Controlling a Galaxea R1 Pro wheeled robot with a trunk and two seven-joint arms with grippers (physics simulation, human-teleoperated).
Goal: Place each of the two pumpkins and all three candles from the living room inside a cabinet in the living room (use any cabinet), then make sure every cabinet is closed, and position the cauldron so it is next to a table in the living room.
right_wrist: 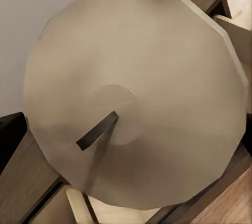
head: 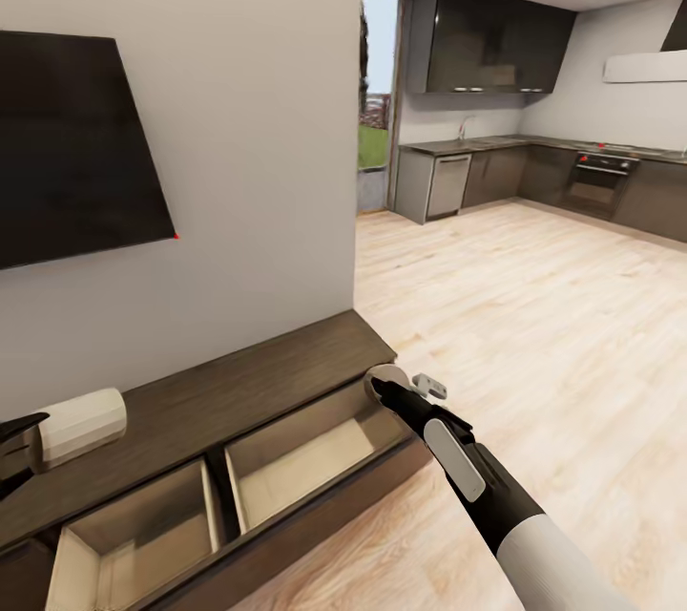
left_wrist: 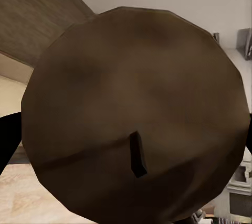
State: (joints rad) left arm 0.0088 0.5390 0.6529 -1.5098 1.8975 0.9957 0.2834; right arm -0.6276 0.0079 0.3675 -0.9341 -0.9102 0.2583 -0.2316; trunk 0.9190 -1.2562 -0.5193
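Candles sit clamped in both claws: right claw point(head: 386, 389) over open cabinet point(head: 286, 458) drawer, left claw point(head: 24, 453) above cabinet top

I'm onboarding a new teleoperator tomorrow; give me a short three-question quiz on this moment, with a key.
1. True or false: both drawers of the cabinet are shut.
2. Multiple choice: what does the right gripper hold over the right-hand open drawer? A) a pumpkin B) a candle C) the cauldron
3. Fill in: the left gripper holds a second candle above the cabinet's ____.

Key
1. False; two drawers stand open, and what shows of their insides is bare.
2. B; the right wrist view shows its pale round end with the wick.
3. Top; it lies on its side between the fingers.
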